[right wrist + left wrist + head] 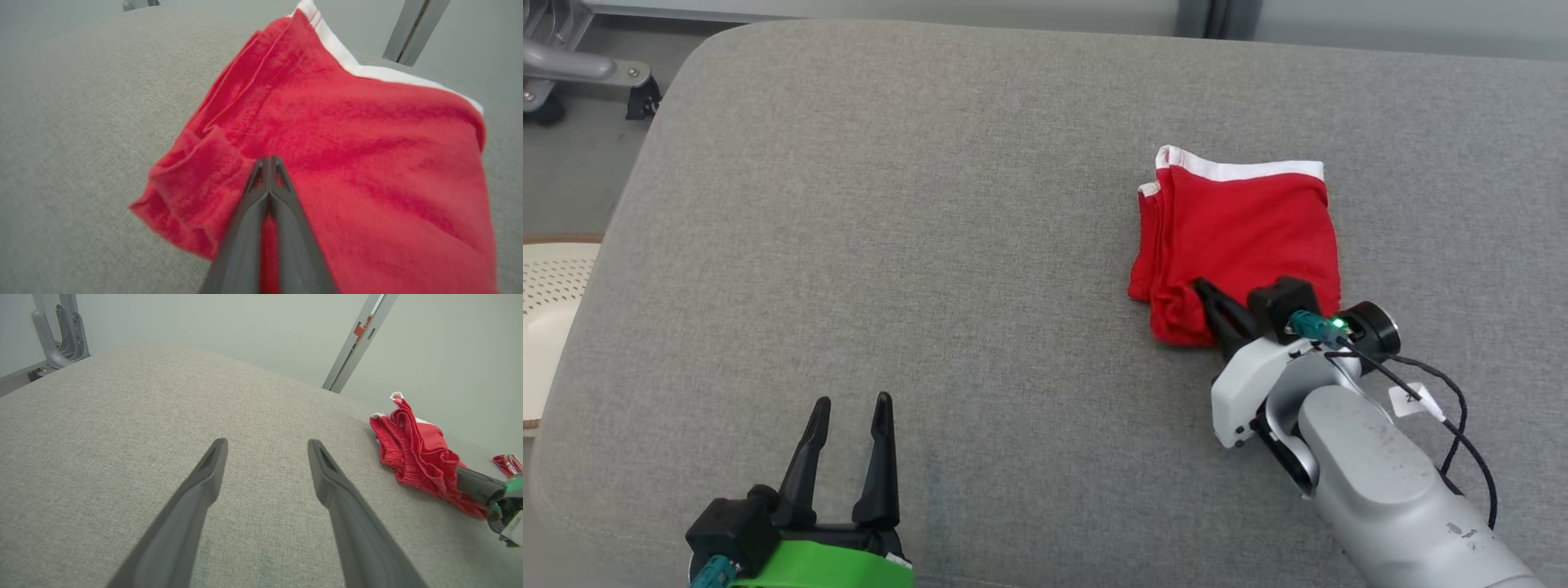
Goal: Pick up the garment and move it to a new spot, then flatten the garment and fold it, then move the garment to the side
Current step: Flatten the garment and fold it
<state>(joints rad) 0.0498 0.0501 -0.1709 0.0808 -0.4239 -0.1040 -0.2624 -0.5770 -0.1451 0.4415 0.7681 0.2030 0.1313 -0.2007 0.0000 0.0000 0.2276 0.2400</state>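
Nearest to us, the left gripper point(851, 400) hangs over the grey cushion point(931, 204), well apart from the garment point(1241, 229) and to its left, fingers spread wide and empty. The right gripper point(1202, 286) sits at the garment's near edge, fingers shut tight with red cloth pinched between them. The folded garment runs lengthwise away from those fingers to the white band point(1241, 170) at its far edge. We judge the right arm best placed to drag it aside.
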